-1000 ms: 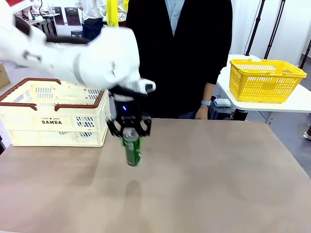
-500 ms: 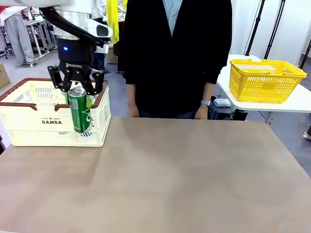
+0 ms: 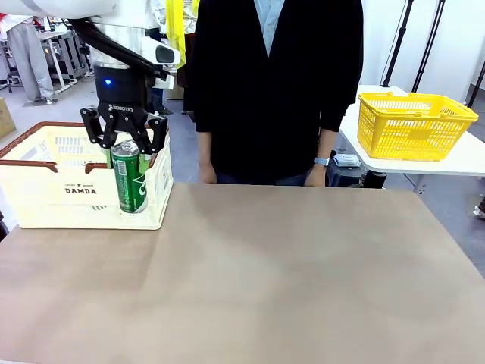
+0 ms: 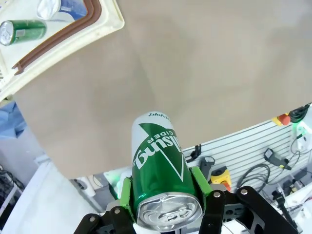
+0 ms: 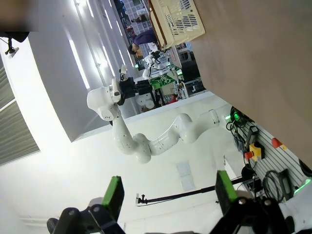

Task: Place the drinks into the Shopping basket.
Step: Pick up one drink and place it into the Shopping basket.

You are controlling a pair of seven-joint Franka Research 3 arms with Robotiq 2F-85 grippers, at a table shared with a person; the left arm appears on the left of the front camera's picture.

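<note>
My left gripper is shut on the silver-topped end of a green drink can, which hangs upright in the air at the right front corner of the cream Shopping basket. From the left wrist the held can sits between the green pads with bare table under it. The basket's corner lies off to the upper left there, and a dark green can and a blue can lie inside. My right gripper is open with nothing between its fingers.
A person in a dark jacket stands at the far edge of the table with both hands down. A yellow mesh basket sits on a white side table at the right. The brown tabletop stretches wide in front of me.
My left gripper has carried the green can from the middle of the table leftward and up to the basket's corner. Over the last half second it shifted slightly right.
</note>
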